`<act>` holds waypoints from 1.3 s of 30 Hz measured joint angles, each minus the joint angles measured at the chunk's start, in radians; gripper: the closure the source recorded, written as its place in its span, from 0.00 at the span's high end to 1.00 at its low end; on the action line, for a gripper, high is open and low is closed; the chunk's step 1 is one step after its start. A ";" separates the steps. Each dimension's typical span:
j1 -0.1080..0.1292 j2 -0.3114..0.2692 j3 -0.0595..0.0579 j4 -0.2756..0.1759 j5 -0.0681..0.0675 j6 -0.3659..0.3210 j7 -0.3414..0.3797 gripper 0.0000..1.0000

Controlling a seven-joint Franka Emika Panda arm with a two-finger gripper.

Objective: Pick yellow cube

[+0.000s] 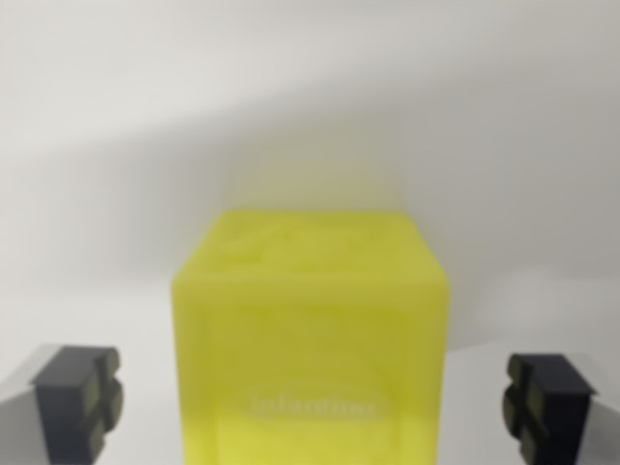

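A yellow cube point(310, 339) fills the lower middle of the wrist view, blurred from closeness, with faint pale lettering on its near face. It rests on a white surface. My gripper point(310, 407) is open around it: the left dark fingertip point(79, 399) stands at the wrist view's left and the right fingertip point(544, 402) at the wrist view's right. A clear gap shows between each pad and the cube's sides. The cube's bottom edge is cut off by the frame.
A plain white surface point(310, 107) lies all around the cube, with a soft shadow band across the back.
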 joint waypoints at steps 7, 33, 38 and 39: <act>0.001 0.028 0.000 0.007 0.003 0.021 0.001 1.00; 0.003 0.020 0.000 0.005 0.003 0.017 0.007 0.00; 0.003 0.000 0.000 -0.001 0.000 0.002 0.009 0.00; 0.003 -0.004 0.000 -0.002 0.000 -0.001 0.009 0.00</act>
